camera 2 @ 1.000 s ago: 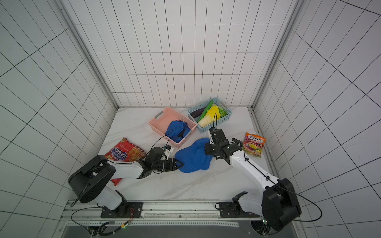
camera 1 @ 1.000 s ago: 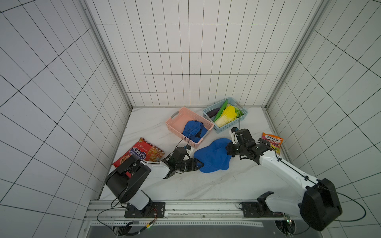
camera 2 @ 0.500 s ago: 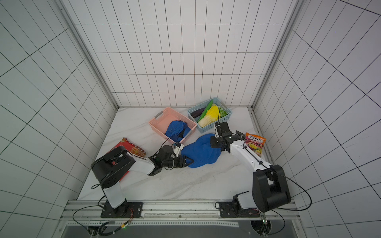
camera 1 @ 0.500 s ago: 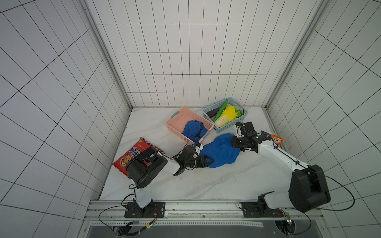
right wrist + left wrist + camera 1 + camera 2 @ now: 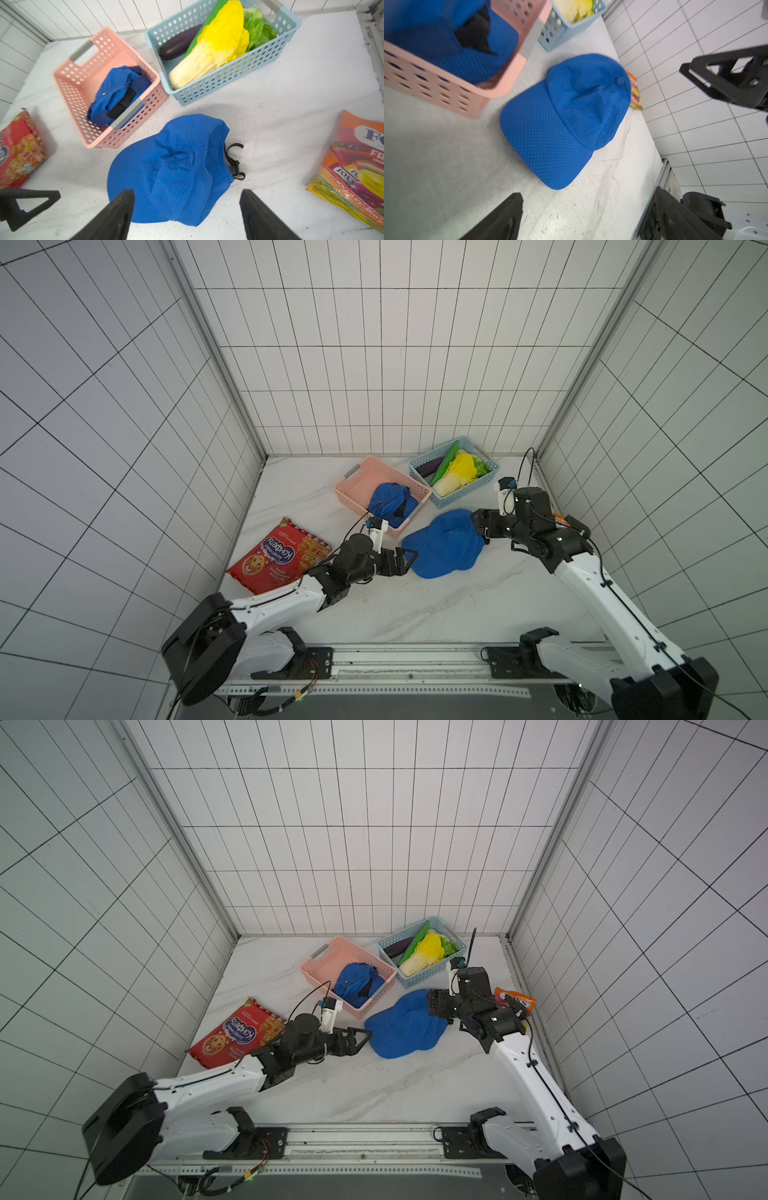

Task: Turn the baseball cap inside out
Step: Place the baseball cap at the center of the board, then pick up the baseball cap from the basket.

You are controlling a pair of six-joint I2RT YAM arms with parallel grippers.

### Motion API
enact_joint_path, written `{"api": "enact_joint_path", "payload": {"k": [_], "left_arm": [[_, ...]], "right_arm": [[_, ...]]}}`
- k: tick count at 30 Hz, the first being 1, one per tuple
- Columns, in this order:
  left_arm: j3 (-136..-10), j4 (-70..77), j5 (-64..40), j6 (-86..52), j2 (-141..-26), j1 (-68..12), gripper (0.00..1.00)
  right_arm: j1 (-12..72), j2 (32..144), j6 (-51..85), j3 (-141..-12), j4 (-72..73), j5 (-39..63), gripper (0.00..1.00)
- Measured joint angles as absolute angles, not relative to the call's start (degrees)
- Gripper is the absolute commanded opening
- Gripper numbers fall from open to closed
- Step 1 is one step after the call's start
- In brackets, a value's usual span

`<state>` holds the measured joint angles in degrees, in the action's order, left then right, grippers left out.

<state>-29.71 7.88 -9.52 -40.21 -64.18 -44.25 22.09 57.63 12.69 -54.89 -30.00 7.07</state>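
Right now, on the white table (image 5: 415, 614), a pink basket (image 5: 357, 489) is sitting at eleven o'clock from the blue baseball cap (image 5: 442, 545), which is lying crown-up near mid-table. The left gripper (image 5: 409, 562) is hovering just beside the cap's eight o'clock and the right gripper (image 5: 477, 526) over its two o'clock edge, both gaping wide and pinching nothing.

- baseball cap (image 5: 566, 116) is laid crown-up on table (image 5: 436, 155), just let go
- left gripper (image 5: 588, 194) is held spread wide, short of the brim
- pink basket (image 5: 446, 91) is seen just beside cap
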Motion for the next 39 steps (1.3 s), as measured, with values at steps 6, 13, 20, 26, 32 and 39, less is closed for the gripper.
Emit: {"api": "enact_joint_path", "payload": {"k": [6,13,20,26,32,39], "left_arm": [[-35.31,-5.06,-6.68,-30.39,-53.71,-32.82,0.99],[-51.44,-12.05,-10.44,-19.97,-70.30,-23.35,0.99],[-69.30,-20.86,-11.79,-10.81,-93.73,-21.58,0.99],[-80.23,-25.74,-12.51,-7.35,-106.24,-19.55,0.98],[-90.15,-30.65,-13.50,-5.96,-116.60,-17.76,0.98],[-100.60,-37.12,-14.68,-5.65,-125.78,-15.62,0.98]], "right_arm": [[24.97,49.12,13.26,-48.95,-26.26,16.49,0.85],[37.80,48.51,13.96,-42.22,-21.78,18.09,0.87],[43.42,48.34,16.62,-39.48,-17.80,15.94,0.88],[44.03,46.26,18.87,-39.33,-17.76,12.97,0.89],[44.23,43.81,20.05,-38.44,-18.15,9.76,0.90],[44.25,41.80,20.18,-36.16,-20.14,8.62,0.90]]}}
